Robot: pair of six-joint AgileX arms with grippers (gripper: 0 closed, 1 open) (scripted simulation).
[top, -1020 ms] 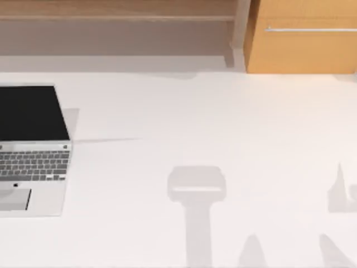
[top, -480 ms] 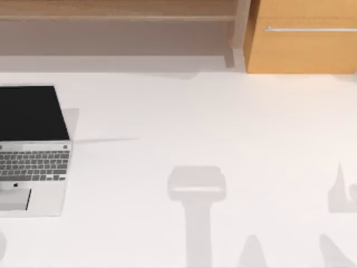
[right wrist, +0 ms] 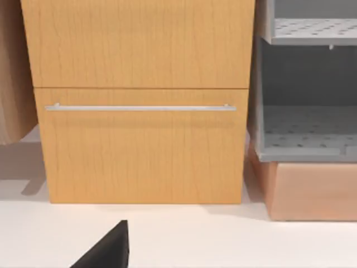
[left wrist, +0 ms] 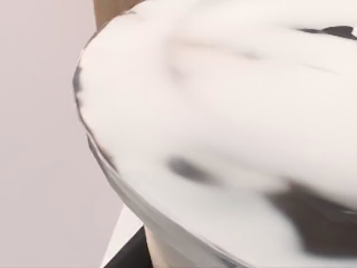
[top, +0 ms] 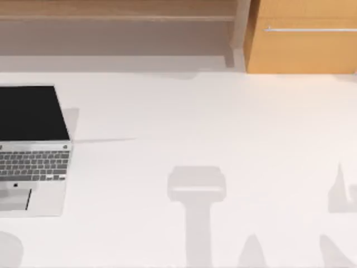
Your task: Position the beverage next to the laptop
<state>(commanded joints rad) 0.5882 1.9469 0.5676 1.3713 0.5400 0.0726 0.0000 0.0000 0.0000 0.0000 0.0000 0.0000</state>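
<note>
**Cup close to the left wrist camera, laptop at the table's left edge**

In the top view, the silver-grey laptop (top: 33, 167) with a black screen and grey keys sits open at the left edge of the flat white table (top: 223, 123). Its screen is toward the top of the frame and its trackpad is toward the bottom. A round grey shadow (top: 8, 248) lies in the lower left corner, below the laptop and apart from it. More grey shadows lie on the table at the lower middle and lower right. A tan wooden cabinet (top: 301, 44) with a thin silver handle stands at the upper right, behind the table.

In the left wrist view, the takeaway paper cup with a round white plastic lid (left wrist: 223, 139) is very close to the camera. The lid looks smeared, with dark smudges on it. A bit of the cup's tan side peeks out under the lid's rim. A black piece of my left gripper (left wrist: 129, 257) shows just beside that tan side. I cannot tell if this gripper holds the cup or how wide it is.

In the right wrist view, a black piece of my right gripper (right wrist: 106, 251) sits at the lower left of the frame, above the white table. I cannot tell how wide it is. Past it stand the wooden cabinet and, further right, a grey metal rack (right wrist: 307, 84) resting on a pale brown box (right wrist: 312, 192).
</note>
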